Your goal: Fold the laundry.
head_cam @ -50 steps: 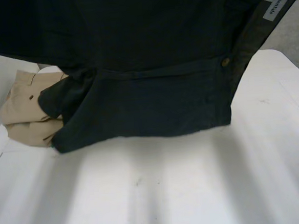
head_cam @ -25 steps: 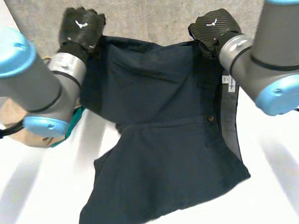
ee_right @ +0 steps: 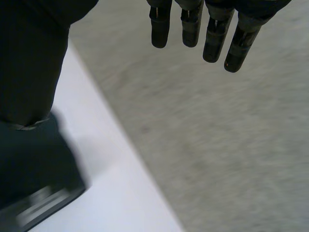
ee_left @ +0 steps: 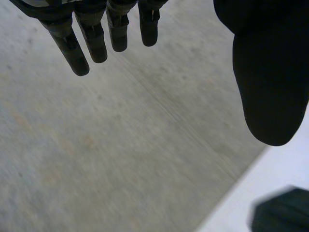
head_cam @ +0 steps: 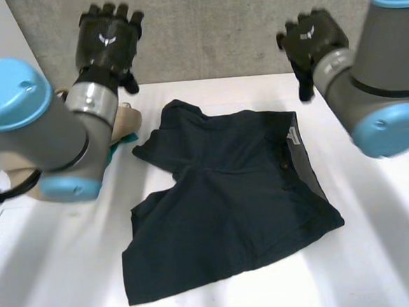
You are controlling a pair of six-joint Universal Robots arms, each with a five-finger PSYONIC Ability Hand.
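Observation:
Dark navy shorts (head_cam: 229,201) lie spread on the white table (head_cam: 380,253), waistband with a white label (head_cam: 292,135) towards the right. My left hand (head_cam: 107,41) hovers above the table's far edge, beyond the shorts' left corner, fingers straight and empty. My right hand (head_cam: 312,39) hovers beyond the waistband corner, also open and empty. In the left wrist view, the left hand (ee_left: 270,72) is spread in front of grey concrete, with a corner of the shorts (ee_left: 282,210) below the thumb. In the right wrist view, the right hand (ee_right: 29,63) is spread, with the shorts (ee_right: 34,169) under the thumb.
A beige garment (head_cam: 126,120) and a teal cloth (head_cam: 113,151) lie at the table's left, partly behind my left arm. A grey concrete surface (head_cam: 210,26) runs beyond the far edge. Bare table lies in front of and to the right of the shorts.
Both hands have let go of the shorts and opened. The shorts, held up at their top corners before, have dropped flat onto the table.

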